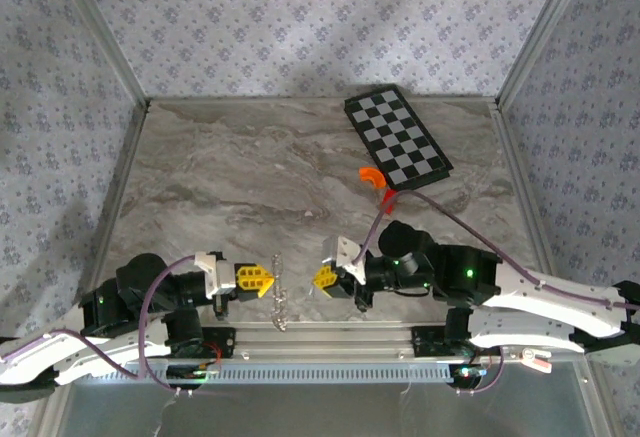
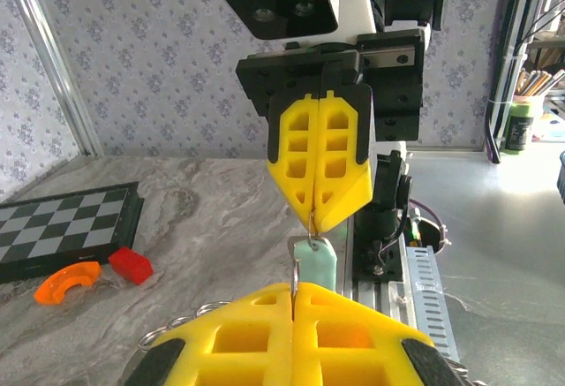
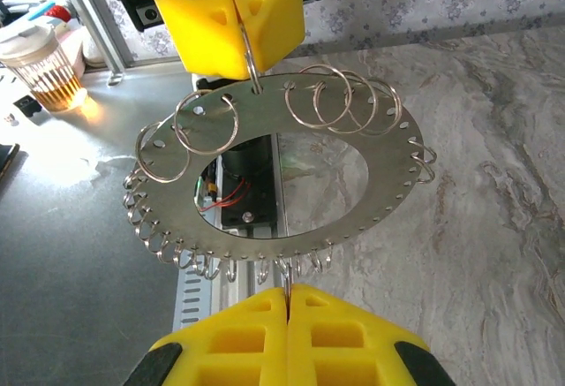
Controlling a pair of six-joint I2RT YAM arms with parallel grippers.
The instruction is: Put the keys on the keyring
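Both arms reach high over the table (image 1: 250,177) near its 6 o'clock edge, their tips facing each other. The keyring (image 1: 280,292) hangs between them, edge-on from above as a thin silvery line. The left tool (image 1: 262,280) is at its 9 o'clock and the right tool (image 1: 320,278) at its 3 o'clock.

The right wrist view shows the keyring face-on: a flat metal hoop with holes around its rim, carrying many small wire rings. A few larger rings lie across its upper face from about 10 to 2 o'clock. At 12 o'clock the left tool's yellow fingers are pressed together on a small wire loop at the hoop's rim. At 6 o'clock the right tool's fingers are likewise closed, with the key's thin wire loop pinched between their tips.

In the left wrist view the key (image 2: 316,261), a small pale teal piece, hangs just under the right tool's closed tips, touching the wire loop they hold. It sits just at 1 o'clock of the left tool's own closed tips.

A chessboard (image 1: 398,139) lies at the table's 1 o'clock. An orange curved piece (image 1: 371,174) lies just off its near corner, with a small red block (image 2: 131,265) beside it.
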